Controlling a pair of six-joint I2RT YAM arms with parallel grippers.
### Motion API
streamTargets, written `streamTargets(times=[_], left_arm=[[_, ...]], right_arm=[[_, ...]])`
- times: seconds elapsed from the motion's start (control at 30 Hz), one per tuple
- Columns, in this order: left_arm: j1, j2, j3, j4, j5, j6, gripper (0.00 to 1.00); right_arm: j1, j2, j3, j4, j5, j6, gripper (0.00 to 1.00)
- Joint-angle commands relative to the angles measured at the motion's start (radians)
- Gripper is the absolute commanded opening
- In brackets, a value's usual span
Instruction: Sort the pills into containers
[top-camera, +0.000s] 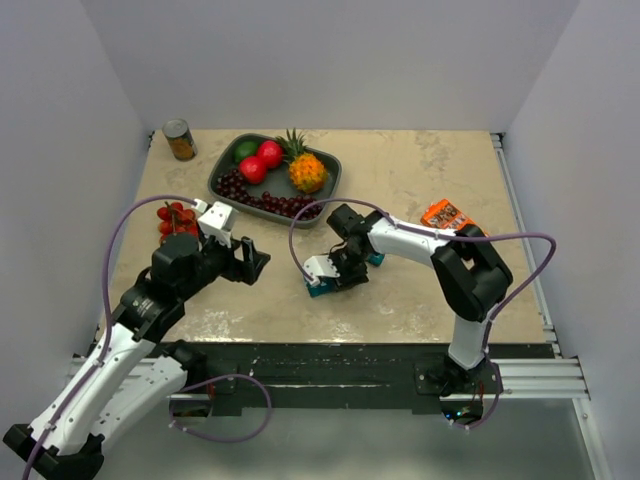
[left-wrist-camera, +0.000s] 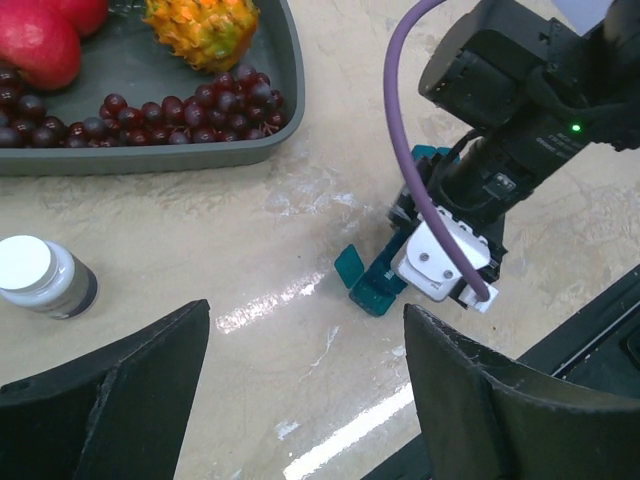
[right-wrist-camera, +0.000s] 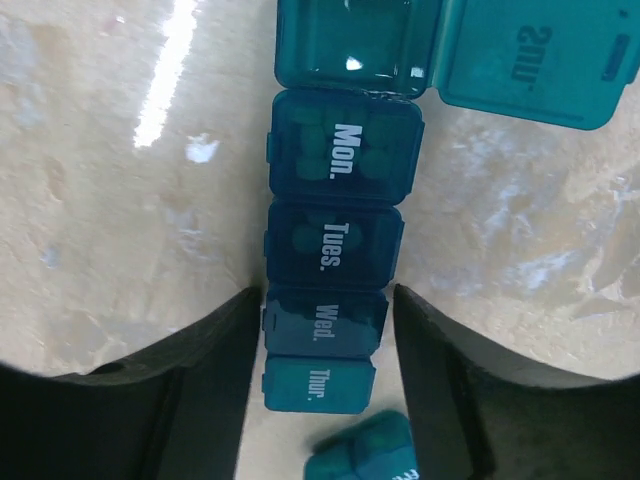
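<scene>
top view: the right gripper (top-camera: 335, 272) sits low on the table (top-camera: 420, 170) at the centre of the frame, over the teal containers (top-camera: 320, 287), whose end pokes out at its lower left. a second teal piece (top-camera: 376, 259) lies just right of the wrist. the left gripper (top-camera: 252, 263) hangs left of centre, aimed at the containers with bare table between. the fruit tray (top-camera: 222, 182) lies above both.

left wrist view: the left gripper (left-wrist-camera: 305, 385) is released, its dark fingers (left-wrist-camera: 130, 395) spread along the bottom edge with only table between them. the containers (left-wrist-camera: 368, 287) lie right of centre with one lid stood up, half under the right gripper (left-wrist-camera: 445, 255). a white-capped bottle (left-wrist-camera: 40, 277) stands at the left edge, near the left finger.

right wrist view: the right gripper (right-wrist-camera: 325, 300) is opening around the containers (right-wrist-camera: 335, 245), its fingers (right-wrist-camera: 200, 385) on either side of the wed and thur cubes at lower centre. the strip runs up the frame. the sun lid is flipped open at top right, and pills (right-wrist-camera: 305, 165) seem to show dimly through the mon and tues lids.

risks, as i judge them: the right fingers are around one end only, so a lift or a push on the far cubes could swing the strip. the open cube could spill if tilted. if the left arm moves in, it could strike the right wrist, snag the purple cable (left-wrist-camera: 393, 110) or tip the bottle.
</scene>
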Motion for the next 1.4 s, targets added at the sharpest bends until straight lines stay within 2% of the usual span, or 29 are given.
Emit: streamTargets(times=[0.0, 0.07, 0.2, 0.3, 0.43, 0.47, 0.5, 0.53, 0.57, 0.6, 0.67, 0.73, 0.8, 0.9, 0.97, 1.03, 1.2, 1.37], left_arm=[[0.007, -0.018, 0.066, -0.039, -0.031, -0.023, 0.83], [0.007, -0.013, 0.081, -0.055, -0.040, -0.025, 0.83], [0.007, -0.011, 0.098, -0.087, -0.055, -0.040, 0.83], [0.007, 0.010, 0.123, -0.137, -0.115, -0.083, 0.85], [0.007, 0.074, 0.184, -0.252, -0.282, -0.153, 0.90], [0.007, 0.090, 0.192, -0.297, -0.304, -0.159, 0.90], [0.007, 0.116, 0.199, -0.317, -0.351, -0.185, 0.91], [0.007, 0.128, 0.213, -0.338, -0.370, -0.198, 0.94], [0.007, 0.151, 0.213, -0.371, -0.393, -0.227, 0.96], [0.007, 0.162, 0.213, -0.394, -0.469, -0.257, 0.99], [0.008, 0.203, 0.215, -0.467, -0.538, -0.349, 0.99], [0.008, 0.234, 0.233, -0.518, -0.632, -0.406, 0.99], [0.010, 0.252, 0.230, -0.546, -0.692, -0.468, 0.99], [0.048, 0.260, 0.194, -0.475, -0.738, -0.462, 0.99], [0.135, 0.303, 0.177, -0.411, -0.729, -0.407, 0.99], [0.248, 0.335, 0.154, -0.370, -0.672, -0.370, 0.99], [0.453, 0.363, 0.089, -0.231, -0.531, -0.275, 0.98], [0.524, 0.426, 0.040, -0.165, -0.484, -0.255, 0.96]], right_arm=[[-0.015, 0.060, 0.101, -0.088, 0.086, -0.073, 0.66], [-0.020, 0.092, 0.162, -0.137, 0.087, -0.069, 0.78], [-0.021, 0.052, 0.170, -0.080, 0.087, -0.039, 0.91], [-0.027, 0.008, 0.200, -0.082, 0.067, 0.005, 0.91], [-0.038, -0.121, 0.191, -0.035, 0.001, 0.120, 0.91], [-0.040, -0.152, 0.181, -0.018, -0.027, 0.186, 0.93], [-0.041, -0.225, 0.147, 0.011, -0.032, 0.240, 0.98], [-0.043, -0.254, 0.127, 0.106, -0.035, 0.310, 0.99], [-0.047, -0.287, 0.106, 0.149, -0.054, 0.461, 0.99], [-0.055, -0.322, 0.072, 0.167, -0.100, 0.508, 0.99], [-0.082, -0.341, 0.049, 0.184, -0.185, 0.594, 0.99], [-0.118, -0.350, 0.004, 0.203, -0.300, 0.622, 0.99], [-0.126, -0.354, -0.023, 0.216, -0.315, 0.624, 0.99], [-0.138, -0.351, -0.030, 0.230, -0.317, 0.628, 0.99], [-0.149, -0.351, -0.039, 0.228, -0.326, 0.628, 0.99], [-0.153, -0.360, -0.048, 0.233, -0.329, 0.624, 0.99], [-0.169, -0.379, -0.065, 0.245, -0.331, 0.616, 0.99], [-0.178, -0.385, -0.066, 0.237, -0.341, 0.605, 0.99]])
